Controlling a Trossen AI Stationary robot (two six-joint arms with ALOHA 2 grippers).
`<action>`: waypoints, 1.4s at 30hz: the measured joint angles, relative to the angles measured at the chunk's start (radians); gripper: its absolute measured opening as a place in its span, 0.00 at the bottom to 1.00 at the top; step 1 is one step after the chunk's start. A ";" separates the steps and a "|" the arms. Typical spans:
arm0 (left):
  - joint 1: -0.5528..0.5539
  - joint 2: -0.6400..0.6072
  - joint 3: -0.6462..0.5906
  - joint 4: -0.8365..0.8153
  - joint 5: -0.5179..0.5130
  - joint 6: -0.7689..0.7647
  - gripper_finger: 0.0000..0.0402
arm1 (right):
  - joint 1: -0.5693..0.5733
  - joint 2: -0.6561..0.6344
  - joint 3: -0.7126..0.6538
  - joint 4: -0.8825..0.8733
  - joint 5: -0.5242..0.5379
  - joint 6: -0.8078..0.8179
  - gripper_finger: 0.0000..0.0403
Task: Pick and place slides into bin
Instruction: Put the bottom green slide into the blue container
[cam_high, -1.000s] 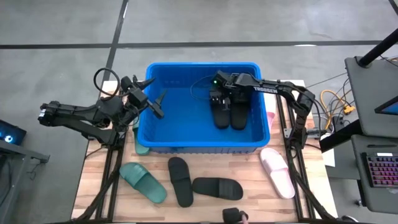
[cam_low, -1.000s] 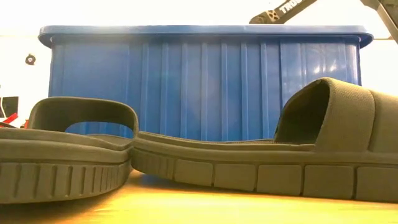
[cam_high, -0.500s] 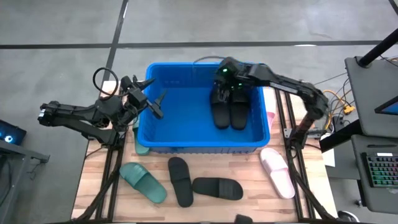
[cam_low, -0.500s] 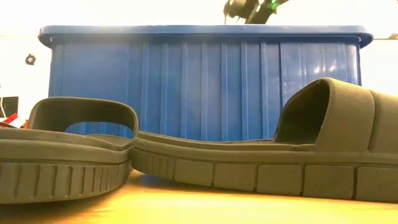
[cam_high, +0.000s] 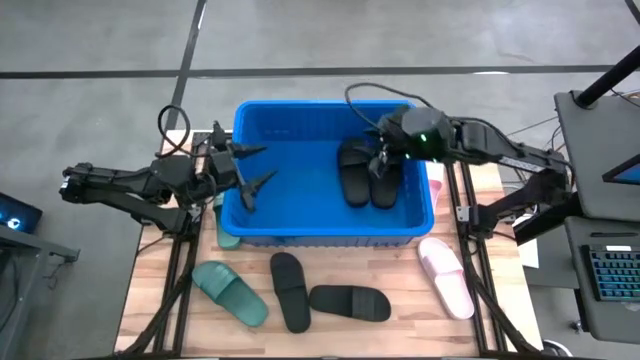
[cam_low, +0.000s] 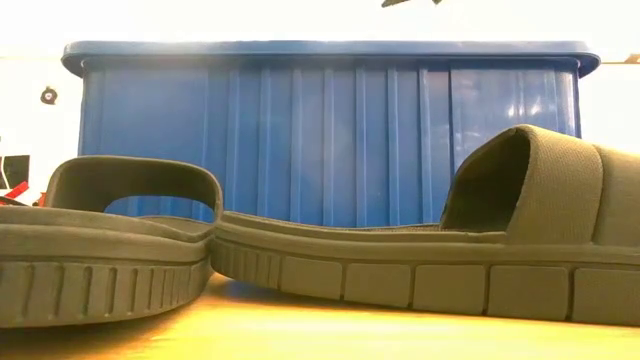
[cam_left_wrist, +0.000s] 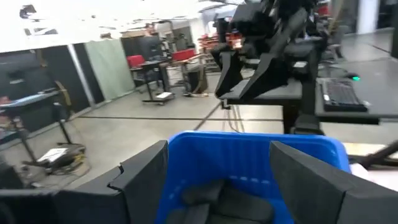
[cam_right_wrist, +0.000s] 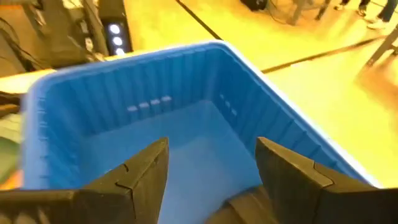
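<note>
The blue bin stands at the table's far middle, with two black slides lying side by side on its floor at the right. My right gripper hovers open above them; its wrist view shows the bin's inside and one black slide. My left gripper is open and empty over the bin's left rim; its wrist view looks across the bin at the black slides.
On the wood near the front lie a green slide, two black slides and a pink slide. Another green slide and a pink one show beside the bin's walls. The low view shows two black slides before the bin.
My right gripper has risen from just above the two black slides in the bin and drawn back toward the table's right edge as its arm swung out. The slides have stayed put. My left gripper has turned a little over the bin's left rim.
</note>
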 joint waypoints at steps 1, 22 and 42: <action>0.000 0.000 0.000 -0.002 0.016 -0.001 0.65 | 0.031 -0.006 0.001 0.002 0.022 0.019 0.57; 0.000 0.022 0.000 0.034 0.196 -0.468 0.65 | 0.518 -0.109 0.004 0.030 0.165 0.089 0.56; -0.048 0.045 0.023 0.004 0.749 -0.915 0.65 | 0.614 -0.136 0.004 0.021 0.163 0.052 0.56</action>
